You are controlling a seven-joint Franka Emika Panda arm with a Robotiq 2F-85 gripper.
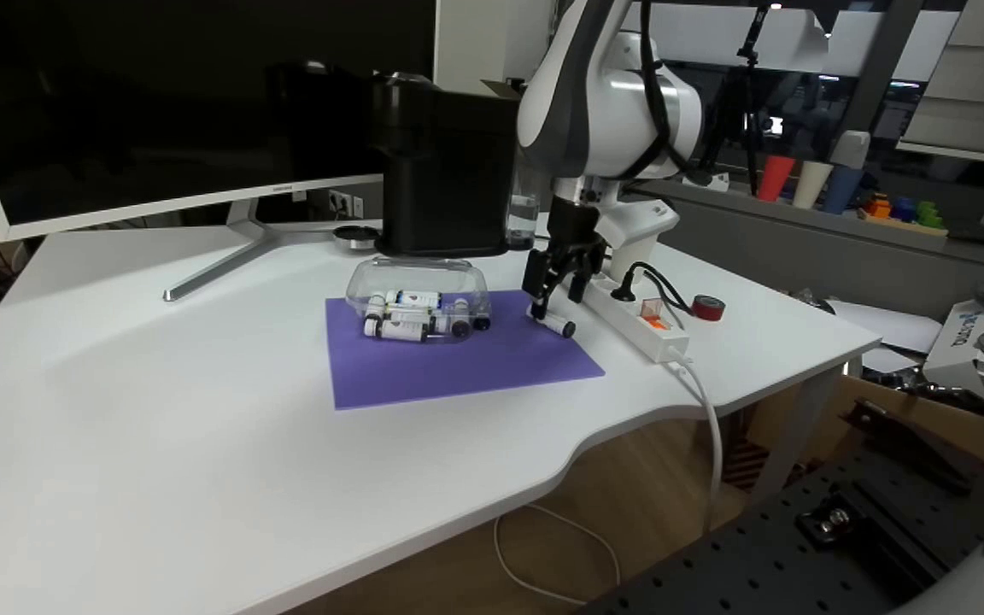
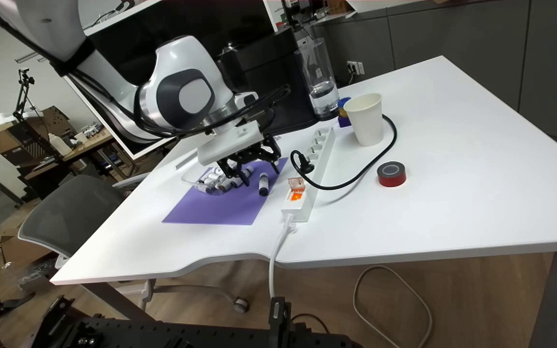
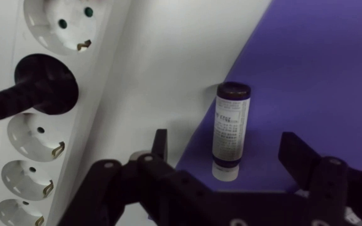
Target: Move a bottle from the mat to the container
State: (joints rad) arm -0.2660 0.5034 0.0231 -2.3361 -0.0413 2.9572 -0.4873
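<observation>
End effector (image 3: pixel 225 147): released; we see its fingers (image 3: pixel 297 157) spread, one on either side of the bottle (image 3: pixel 230 128), apart from it
Bottle: lying on its side at the edge of the purple mat (image 1: pixel 458 376), white label, dark base
Power strip (image 1: pixel 629 322): on the white table (image 1: pixel 159 410), beside the mat, black plug (image 3: pixel 46 83) seated
Clear container (image 1: pixel 415 275): on the mat; we make out several more bottles (image 1: pixel 398 330) inside
Black box (image 1: pixel 445 179): standing behind the clear container
Monitor (image 1: pixel 159 102): dark screen, reaching behind the black box

The white table (image 1: pixel 159 427) carries a mat (image 1: pixel 466 369) and power strip (image 1: pixel 623 321).
</observation>
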